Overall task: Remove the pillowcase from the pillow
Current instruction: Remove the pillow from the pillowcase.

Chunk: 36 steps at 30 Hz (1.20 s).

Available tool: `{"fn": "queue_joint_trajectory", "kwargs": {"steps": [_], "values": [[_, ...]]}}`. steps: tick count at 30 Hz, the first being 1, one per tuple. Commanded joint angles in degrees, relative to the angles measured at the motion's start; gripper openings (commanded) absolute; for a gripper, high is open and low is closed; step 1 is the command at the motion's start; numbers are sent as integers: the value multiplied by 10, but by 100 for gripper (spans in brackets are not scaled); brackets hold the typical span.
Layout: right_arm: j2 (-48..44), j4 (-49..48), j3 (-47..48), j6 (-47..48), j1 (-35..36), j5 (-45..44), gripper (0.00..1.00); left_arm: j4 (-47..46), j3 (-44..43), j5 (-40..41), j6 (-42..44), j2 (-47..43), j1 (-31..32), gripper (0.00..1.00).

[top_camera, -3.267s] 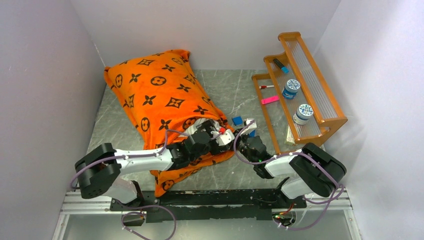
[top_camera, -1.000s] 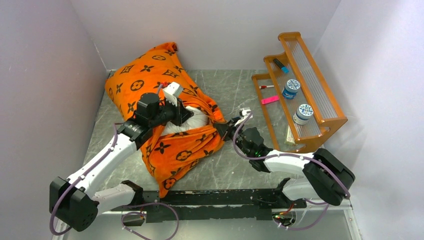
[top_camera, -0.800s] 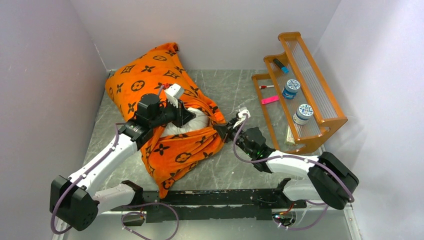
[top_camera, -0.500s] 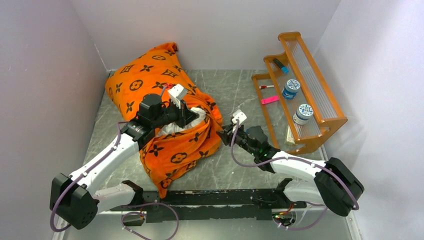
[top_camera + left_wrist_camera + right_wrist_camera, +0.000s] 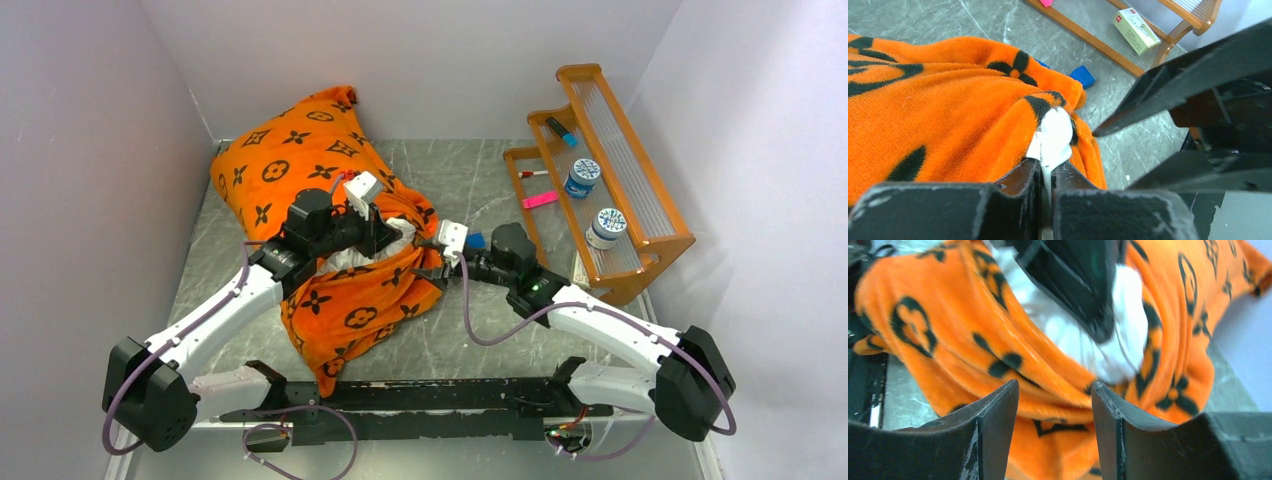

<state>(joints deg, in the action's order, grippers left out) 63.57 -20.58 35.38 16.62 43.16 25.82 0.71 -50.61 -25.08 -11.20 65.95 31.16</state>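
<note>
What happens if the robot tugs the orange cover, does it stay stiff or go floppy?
Probably floppy: the pillowcase sags in soft folds around the pillow. It looks fuzzy, so likely grippy, not slippery. It would probably drape when lifted rather than hold its shape.

The right gripper (image 5: 1054, 390) is seen at 6 o'clock with its two dark fingers (image 5: 993, 425) spread apart, the orange pillowcase (image 5: 963, 365) is spread beyond them from 9 to 3 o'clock, and the white pillow (image 5: 1073, 342) is exposed at the centre, met from 12 o'clock by the blurred, dark left gripper (image 5: 1098, 322).
</note>
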Motion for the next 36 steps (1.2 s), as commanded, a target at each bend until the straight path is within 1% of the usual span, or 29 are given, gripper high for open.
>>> {"fn": "queue_joint_trajectory", "kwargs": {"steps": [1,6,12,15,21,25,31,34,35,36], "values": [[22,114,94,125,21,131,58,-40,-34,31,20,-6,-2,5],[64,173,154,200,50,169,58,-35,-36,33,25,-5,-2,5],[126,234,221,244,77,162,59,-36,-35,33,26,-10,-1,5],[146,228,233,253,79,153,59,-38,-34,22,24,-9,-1,5],[156,208,251,258,86,119,59,-35,-35,28,28,-11,3,5],[160,175,248,253,90,104,59,-34,-36,25,28,-8,5,5],[188,183,247,253,94,98,59,-30,-37,32,32,-11,6,5],[201,201,245,255,103,92,54,-32,-35,35,32,-12,6,5],[204,211,244,255,107,90,49,-32,-35,35,31,-11,6,5],[206,228,244,256,112,87,42,-31,-35,38,31,-12,7,5]]}}
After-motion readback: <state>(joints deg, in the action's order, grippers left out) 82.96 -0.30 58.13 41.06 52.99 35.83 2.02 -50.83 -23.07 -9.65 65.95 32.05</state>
